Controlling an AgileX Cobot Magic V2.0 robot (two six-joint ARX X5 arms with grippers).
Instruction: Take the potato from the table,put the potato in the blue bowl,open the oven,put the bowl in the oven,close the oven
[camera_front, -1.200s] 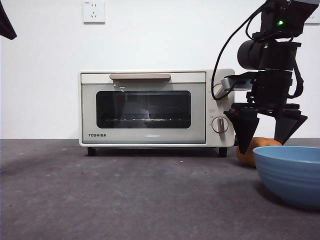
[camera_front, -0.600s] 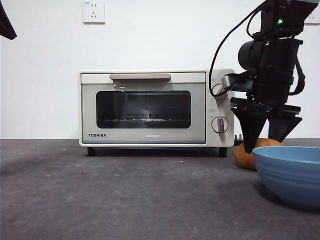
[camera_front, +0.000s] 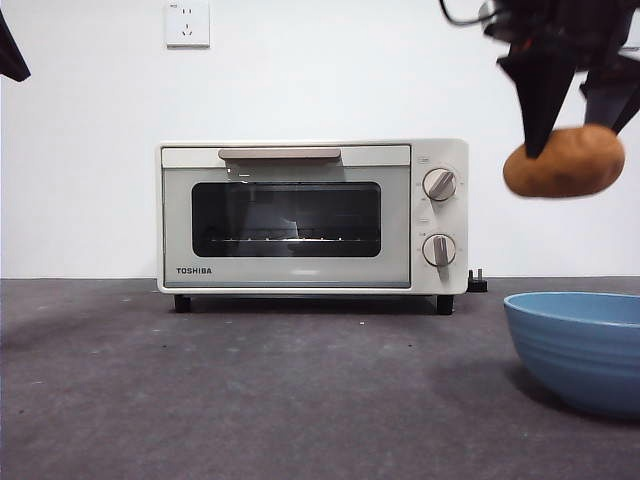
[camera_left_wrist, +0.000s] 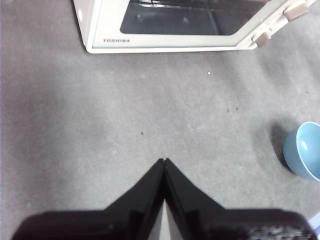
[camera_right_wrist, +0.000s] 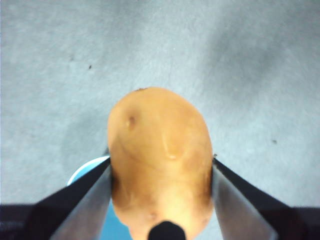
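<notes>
- Two black fingers of the right gripper (camera_front: 578, 140) clamp the potato (camera_front: 563, 161) from either side, holding it in the air well above the table (camera_front: 250, 390); the arm above them is cut off by the frame's top edge.
- From the right wrist, the potato (camera_right_wrist: 160, 160) fills the space between the fingers (camera_right_wrist: 85, 200), and only a sliver of the blue bowl (camera_right_wrist: 87, 170) shows past one finger, the rest hidden behind potato and finger.
- The blue bowl (camera_front: 580, 345) stands on the table below the held potato, cut off at the picture's edge.
- The left gripper (camera_left_wrist: 164, 161) hangs over bare table with its fingers pressed together, grasping nothing; the oven and bowl lie well beyond the fingertips.
- The oven (camera_front: 313, 216) stands shut at the back of the table, "TOSHIBA" printed on the door's lower corner; the small markings by its two knobs are too fine to read.
- A wall socket (camera_front: 188, 22) is partly cut off at the top.
</notes>
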